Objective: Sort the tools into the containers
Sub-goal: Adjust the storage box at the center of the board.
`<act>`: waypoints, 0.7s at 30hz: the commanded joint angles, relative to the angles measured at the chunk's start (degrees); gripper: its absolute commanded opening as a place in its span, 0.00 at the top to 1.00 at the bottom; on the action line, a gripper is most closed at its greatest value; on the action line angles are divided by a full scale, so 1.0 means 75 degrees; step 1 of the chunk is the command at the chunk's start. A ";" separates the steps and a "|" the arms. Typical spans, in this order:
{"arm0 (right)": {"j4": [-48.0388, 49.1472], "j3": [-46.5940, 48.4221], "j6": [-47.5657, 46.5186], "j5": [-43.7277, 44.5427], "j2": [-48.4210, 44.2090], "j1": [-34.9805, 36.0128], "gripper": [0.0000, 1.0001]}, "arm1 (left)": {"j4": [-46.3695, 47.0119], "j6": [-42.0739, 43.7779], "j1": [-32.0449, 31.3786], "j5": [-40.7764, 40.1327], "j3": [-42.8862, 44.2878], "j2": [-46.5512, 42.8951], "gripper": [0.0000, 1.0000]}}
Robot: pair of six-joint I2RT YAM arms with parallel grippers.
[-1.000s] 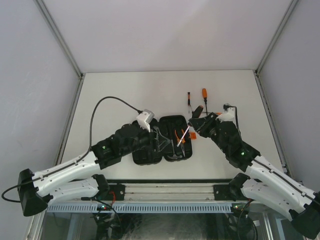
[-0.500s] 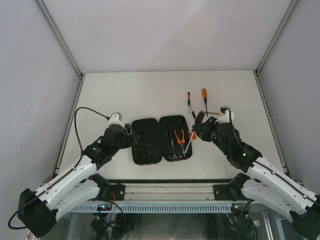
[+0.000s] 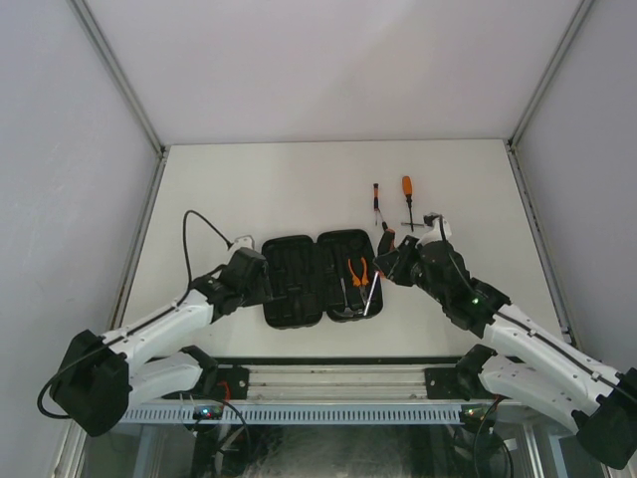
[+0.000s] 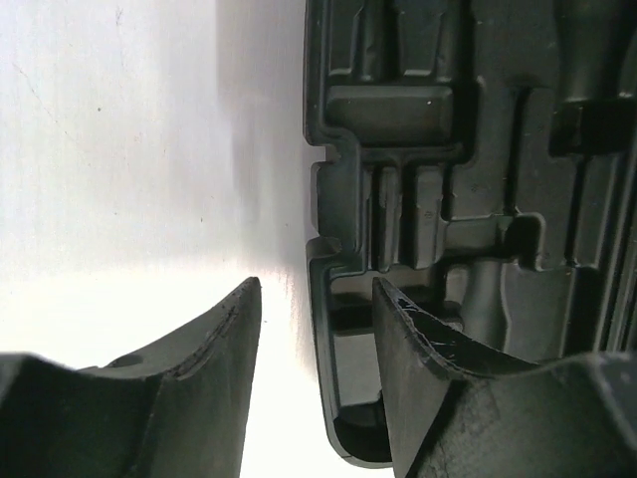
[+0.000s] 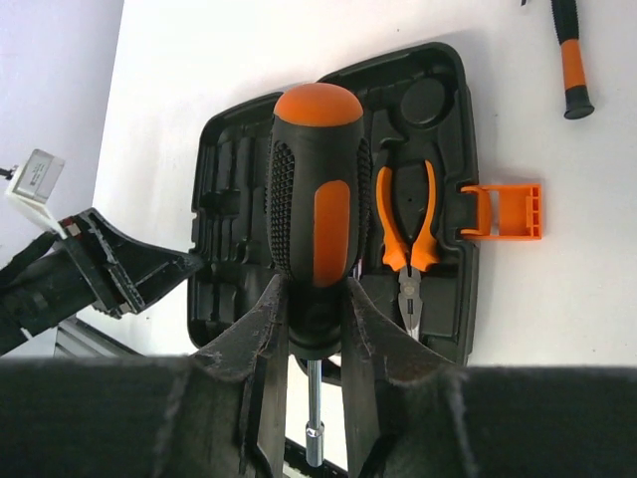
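White table (image 3: 299,189); right wrist and top external show screwdriver handle (image 5: 317,199).

No writing, brand, number or sign is showing legibly in any of the views. The black tool case (image 3: 297,284), the orange-and-black screwdriver (image 5: 317,199) and the orange-handled pliers (image 5: 408,279) are all presenting plain, unmarked surfaces to the cameras.
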 commanded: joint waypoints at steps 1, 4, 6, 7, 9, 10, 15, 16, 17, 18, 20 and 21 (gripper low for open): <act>0.0520 0.0346 0.0193 -0.0242 -0.0003 0.0030 1.00 | 0.0148 0.0107 0.0048 0.0198 0.0128 0.0270 0.49; 0.0508 0.0340 0.0206 -0.0247 0.0011 0.0030 1.00 | 0.0395 0.0168 0.0039 0.0562 0.0143 0.0518 0.57; 0.0524 0.0338 0.0224 -0.0258 0.0005 0.0030 1.00 | 0.0494 0.0145 -0.0033 0.0689 0.0183 0.0649 0.64; 0.0513 0.0341 0.0230 -0.0277 -0.0001 0.0030 1.00 | 0.0521 0.0114 -0.0085 0.0704 0.0194 0.0682 0.68; 0.0470 0.0342 0.0270 -0.0294 -0.0032 0.0041 1.00 | 0.0566 0.0033 -0.0248 0.0697 0.0207 0.0722 0.73; 0.0446 0.0342 0.0277 -0.0286 -0.0047 0.0042 1.00 | 0.0587 -0.0018 -0.0341 0.0686 0.0219 0.0740 0.75; 0.0319 0.0343 0.0278 -0.0254 -0.0090 0.0042 1.00 | 0.0744 -0.0417 -0.0906 0.0660 0.0290 0.0880 0.87; 0.0297 0.0337 0.0269 -0.0237 -0.0103 0.0042 1.00 | 0.0772 -0.0499 -0.1047 0.0659 0.0332 0.0931 0.89; 0.0268 0.0337 0.0250 -0.0215 -0.0111 0.0042 1.00 | 0.0792 -0.0592 -0.1194 0.0650 0.0380 0.1013 0.90; 0.0230 0.0344 0.0239 -0.0204 -0.0117 0.0042 1.00 | 0.0812 -0.0699 -0.1330 0.0638 0.0421 0.1072 0.90; 0.0116 0.0346 0.0177 -0.0206 -0.0129 0.0045 1.00 | 0.0875 -0.0953 -0.1654 0.0615 0.0492 0.1166 0.91; 0.0062 0.0342 0.0115 -0.0215 -0.0131 0.0052 1.00 | 0.0910 -0.1057 -0.1798 0.0579 0.0522 0.1207 0.91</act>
